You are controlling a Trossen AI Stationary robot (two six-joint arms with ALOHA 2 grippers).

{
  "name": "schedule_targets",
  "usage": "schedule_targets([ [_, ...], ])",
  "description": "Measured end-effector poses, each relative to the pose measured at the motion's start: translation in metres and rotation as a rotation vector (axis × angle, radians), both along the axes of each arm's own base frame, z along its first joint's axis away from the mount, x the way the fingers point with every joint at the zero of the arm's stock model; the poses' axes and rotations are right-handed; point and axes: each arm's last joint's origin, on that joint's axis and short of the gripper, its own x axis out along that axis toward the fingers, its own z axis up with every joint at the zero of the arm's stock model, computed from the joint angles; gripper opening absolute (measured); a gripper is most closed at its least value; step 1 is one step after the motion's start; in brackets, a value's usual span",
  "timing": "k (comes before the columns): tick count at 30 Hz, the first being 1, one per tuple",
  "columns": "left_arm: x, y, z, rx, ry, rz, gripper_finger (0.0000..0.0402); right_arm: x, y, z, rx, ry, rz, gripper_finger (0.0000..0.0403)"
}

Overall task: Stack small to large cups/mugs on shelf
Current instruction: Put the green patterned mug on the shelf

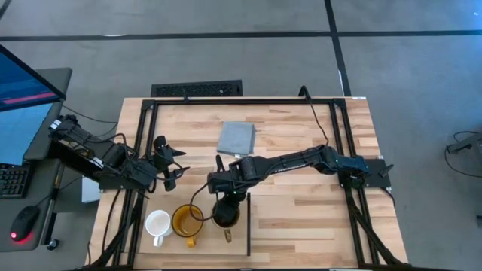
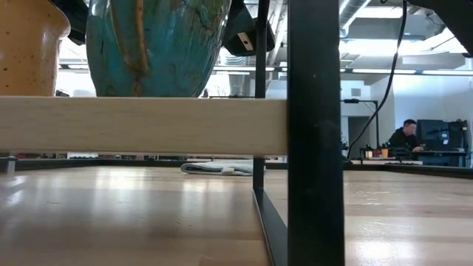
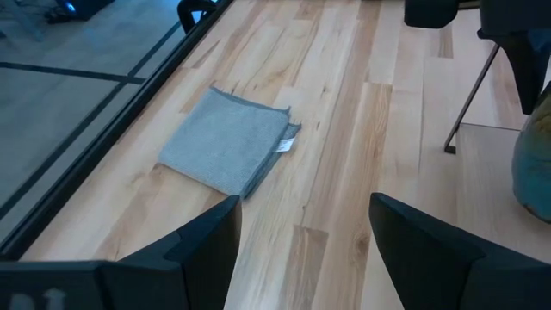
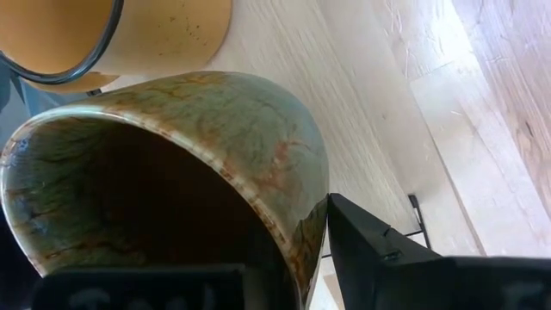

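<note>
Three mugs stand in a row on the pale wood shelf (image 1: pixel 239 242) at the table's near side: a white one (image 1: pixel 157 223), a yellow-amber one (image 1: pixel 185 220) and a dark one (image 1: pixel 224 216), teal-green outside and brown inside, with a tan handle (image 1: pixel 228 238). In the low view the dark mug (image 2: pixel 155 44) and the yellow mug (image 2: pixel 22 44) rest by their bases on the raised shelf board (image 2: pixel 140 124). My right gripper (image 1: pixel 226 198) is part open around the dark mug's rim from above. My left gripper (image 1: pixel 172 162) is open and empty at the table's left, above bare wood. My right gripper (image 4: pixel 293 254) is around the dark mug's rim and wall (image 4: pixel 301 220), one finger outside (image 4: pixel 379 250) and the other inside the hollow. It comes from above, slanting in from the table's right. The mug's base is on the shelf board.
A folded grey-blue pad (image 1: pixel 236 138) lies on the table's far middle; it also shows in the left wrist view (image 3: pixel 228 142). A black frame runs round the table, and a black shelf post (image 2: pixel 314 133) stands at the near side. A person sits far off in the room (image 2: pixel 405 137).
</note>
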Motion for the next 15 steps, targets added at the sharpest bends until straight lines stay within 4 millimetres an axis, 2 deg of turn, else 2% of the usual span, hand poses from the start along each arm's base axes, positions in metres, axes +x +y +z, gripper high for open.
schedule_targets([
  [15, 0.0001, -0.0001, 0.0, -0.004, 0.0, -0.002, 0.0247, -0.0001, 0.0005, 0.0001, 0.01, 0.002, 0.004, 0.0096],
])
